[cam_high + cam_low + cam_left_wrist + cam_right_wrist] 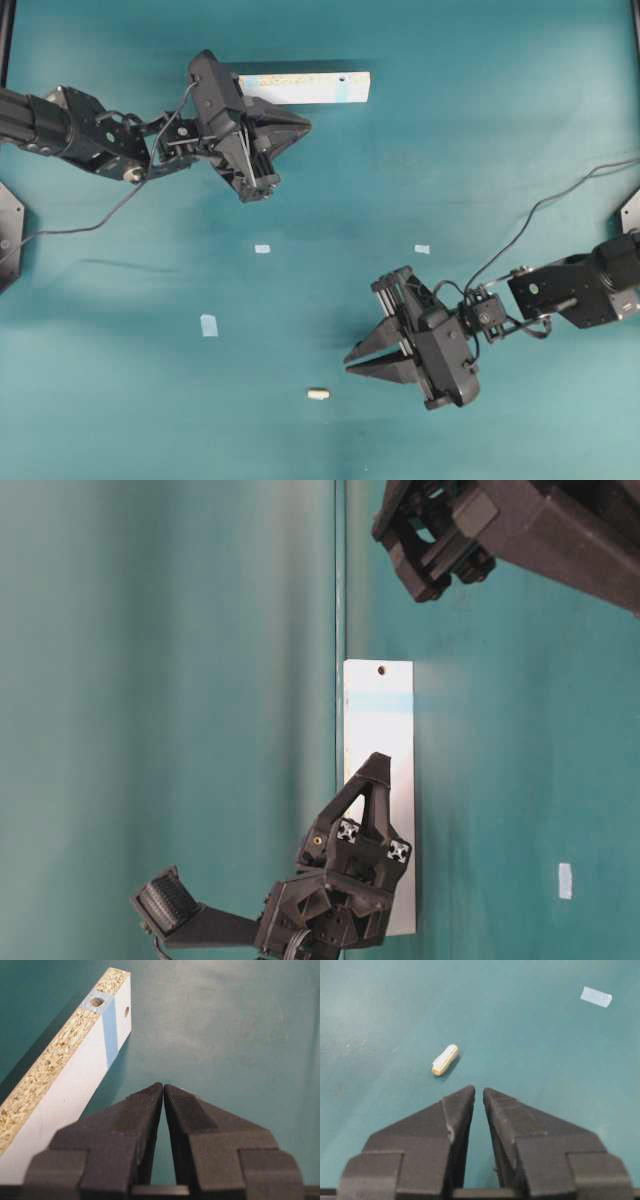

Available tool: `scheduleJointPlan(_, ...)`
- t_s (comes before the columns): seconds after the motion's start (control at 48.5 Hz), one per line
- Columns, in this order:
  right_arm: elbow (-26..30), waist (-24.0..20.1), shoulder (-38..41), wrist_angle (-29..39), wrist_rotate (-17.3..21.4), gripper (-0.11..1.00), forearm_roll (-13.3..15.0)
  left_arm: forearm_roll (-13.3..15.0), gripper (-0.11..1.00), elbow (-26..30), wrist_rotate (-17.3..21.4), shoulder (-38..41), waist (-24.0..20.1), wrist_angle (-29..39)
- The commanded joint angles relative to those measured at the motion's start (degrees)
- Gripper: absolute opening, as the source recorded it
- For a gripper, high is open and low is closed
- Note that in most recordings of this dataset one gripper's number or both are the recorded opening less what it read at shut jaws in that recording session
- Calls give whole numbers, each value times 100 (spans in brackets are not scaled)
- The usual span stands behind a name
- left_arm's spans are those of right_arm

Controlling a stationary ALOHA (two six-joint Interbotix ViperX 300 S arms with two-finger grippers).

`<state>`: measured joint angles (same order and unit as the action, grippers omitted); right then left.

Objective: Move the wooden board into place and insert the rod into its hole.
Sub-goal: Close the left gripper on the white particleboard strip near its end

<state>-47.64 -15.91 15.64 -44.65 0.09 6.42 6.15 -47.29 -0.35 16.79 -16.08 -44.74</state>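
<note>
meanwhile both grippers hover closed, rod [445, 1059] apart.

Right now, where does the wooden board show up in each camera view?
Overhead: wooden board at top centre, beside the left gripper.
Table-level: upright strip at centre, partly behind that gripper.
Left wrist: runs along the left edge.
Right wrist: not in it.
Shared landmark: the hole near one end.

Board [305, 87] far end, rod [318, 394] near.
</note>
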Motion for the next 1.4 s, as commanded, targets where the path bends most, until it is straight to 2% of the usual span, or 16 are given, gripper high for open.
scheduleJointPlan(0.0, 88, 0, -62, -9, -9, 24, 0, -149, 16, 97, -62, -369, 105, 501)
scheduleJointPlan(0.041, 97, 0, -79, 88, 0, 22, 0, -158, 14, 141, -62, -448, 88, 870)
scheduleJointPlan(0.103, 132, 0, -114, 316, 0, 9, 9, -185, 1, 229, 9, -615, 79, 1512)
scheduleJointPlan(0.186, 193, 0, -211, 642, 0, 0, 9, -237, 0, 290, 123, -826, 79, 2057)
scheduleJointPlan(0.33, 299, 0, -360, 993, 0, -1, 9, -237, 0, 246, 396, -1274, 79, 2663)
scheduleJointPlan(0.537, 308, 0, -378, 1107, 0, 0, 9, -237, 1, 202, 773, -1916, 70, 3647)
scheduleJointPlan(0.598, 316, 0, -387, 1107, 0, 1, 0, -246, 12, 202, 905, -2074, 35, 3929)
scheduleJointPlan(0.64, 325, 0, -396, 1107, 0, 5, 9, -246, 23, 202, 1020, -2171, -9, 4113)
scheduleJointPlan(0.702, 343, 0, -404, 1116, 0, 18, 9, -246, 39, 211, 1239, -2312, -114, 4395)
scheduleJointPlan(0.825, 360, 0, -422, 1213, 9, 52, 9, -255, 71, 220, 1670, -2514, -413, 4878)
scheduleJointPlan(0.867, 360, 0, -431, 1248, 9, 65, 9, -246, 77, 237, 1784, -2558, -519, 4983)
scheduleJointPlan(0.908, 360, 0, -431, 1283, 18, 73, 9, -246, 79, 255, 1907, -2602, -633, 5063)
scheduleJointPlan(1.094, 360, 0, -431, 1362, 26, 72, 9, -246, 89, 325, 2285, -2593, -958, 5159)
scheduleJointPlan(1.279, 360, 0, -431, 1371, 26, 72, 9, -255, 90, 413, 2584, -2408, -1195, 5159)
scheduleJointPlan(1.383, 360, 0, -431, 1397, 26, 72, 9, -246, 90, 501, 2628, -2224, -1248, 5159)
